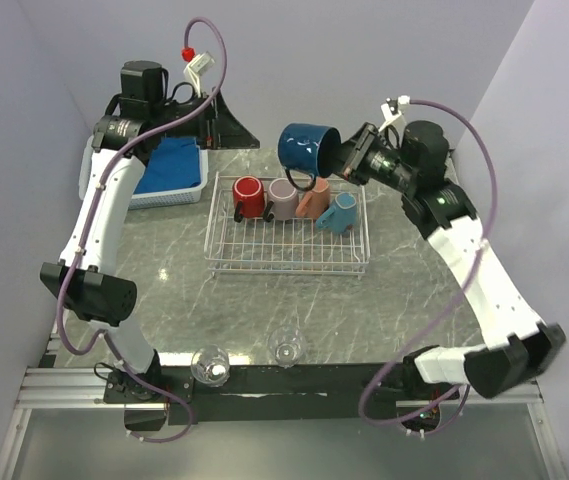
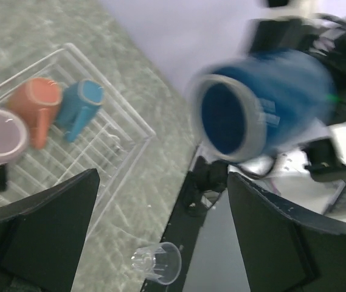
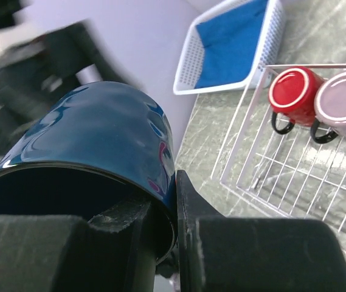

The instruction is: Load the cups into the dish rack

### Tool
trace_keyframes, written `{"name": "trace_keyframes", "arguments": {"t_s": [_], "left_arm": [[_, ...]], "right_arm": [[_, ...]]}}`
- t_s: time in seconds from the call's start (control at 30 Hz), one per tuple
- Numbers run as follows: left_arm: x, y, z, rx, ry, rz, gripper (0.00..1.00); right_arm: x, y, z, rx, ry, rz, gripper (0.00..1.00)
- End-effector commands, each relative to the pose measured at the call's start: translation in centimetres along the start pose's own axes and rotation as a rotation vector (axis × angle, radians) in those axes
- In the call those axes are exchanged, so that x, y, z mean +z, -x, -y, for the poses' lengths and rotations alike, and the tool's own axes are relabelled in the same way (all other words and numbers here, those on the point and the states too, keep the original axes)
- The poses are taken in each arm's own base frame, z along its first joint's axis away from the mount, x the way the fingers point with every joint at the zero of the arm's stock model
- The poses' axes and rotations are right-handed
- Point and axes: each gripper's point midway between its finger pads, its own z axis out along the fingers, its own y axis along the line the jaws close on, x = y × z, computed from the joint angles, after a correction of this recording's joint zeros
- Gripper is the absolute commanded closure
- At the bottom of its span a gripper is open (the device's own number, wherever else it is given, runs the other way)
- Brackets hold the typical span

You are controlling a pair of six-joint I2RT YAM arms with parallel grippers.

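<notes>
My right gripper (image 1: 342, 158) is shut on the rim of the navy mug (image 1: 307, 147), one finger inside and one outside, and holds it on its side in the air above the back edge of the white wire dish rack (image 1: 289, 262). The wrist view shows this grip (image 3: 168, 204) on the mug (image 3: 100, 134). In the rack's back row lie the red (image 1: 248, 197), mauve (image 1: 284, 199), salmon-orange (image 1: 314, 203) and light-blue (image 1: 341, 213) mugs. Two clear glasses (image 1: 210, 365) (image 1: 287, 346) stand at the table's near edge. My left gripper (image 1: 226, 120) is open and empty, high at the back left.
A white plastic basket (image 1: 196, 187) with a blue cloth sits at the back left, beside the rack. The rack's front rows hold nothing. The left wrist view shows the navy mug (image 2: 264, 103), the rack corner (image 2: 124, 140) and one glass (image 2: 157, 263).
</notes>
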Motion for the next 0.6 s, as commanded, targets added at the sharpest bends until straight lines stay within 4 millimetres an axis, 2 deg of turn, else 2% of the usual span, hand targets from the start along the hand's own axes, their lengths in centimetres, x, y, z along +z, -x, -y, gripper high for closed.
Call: {"name": "trace_keyframes", "arguments": {"t_s": [0.0,0.07,0.13,0.17,0.2,0.27,0.3,0.37,0.53,0.57], "left_arm": [[-0.9,1.0,5.3,0.053,-0.163,0.023,0.08],[-1.0,0.9,5.6,0.046,-0.185,0.017,0.08],[-1.1,0.9,5.9,0.042,-0.191,0.023,0.08],[-0.9,0.6,5.4,0.022,-0.19,0.018,0.08],[-0.9,0.8,5.7,0.043,-0.198,0.033,0.08],[-0.4,0.3,5.2,0.003,-0.199,0.027,0.08],[-0.2,0.3,5.0,0.0,-0.202,0.028,0.09],[0.3,0.0,4.8,-0.024,-0.201,0.021,0.09],[1.5,1.1,4.4,-0.07,-0.241,0.037,0.09],[1.6,1.5,4.6,-0.071,-0.252,0.044,0.09]], "right_arm": [[0.7,4.7,-4.1,0.009,0.212,0.109,1.0],[2.0,5.4,-3.1,0.032,0.203,0.101,1.0],[2.4,6.6,-3.9,0.028,0.239,0.117,1.0],[3.4,6.8,-3.1,0.045,0.235,0.106,1.0],[3.4,7.4,-4.1,0.049,0.279,0.109,1.0],[4.5,7.7,-3.8,0.067,0.293,0.098,1.0],[4.5,8.1,-4.5,0.053,0.325,0.103,1.0],[5.1,8.5,-4.5,0.062,0.35,0.117,1.0],[6.4,8.2,-3.9,0.104,0.418,0.119,1.0],[6.9,7.7,-3.2,0.115,0.419,0.115,1.0]]}}
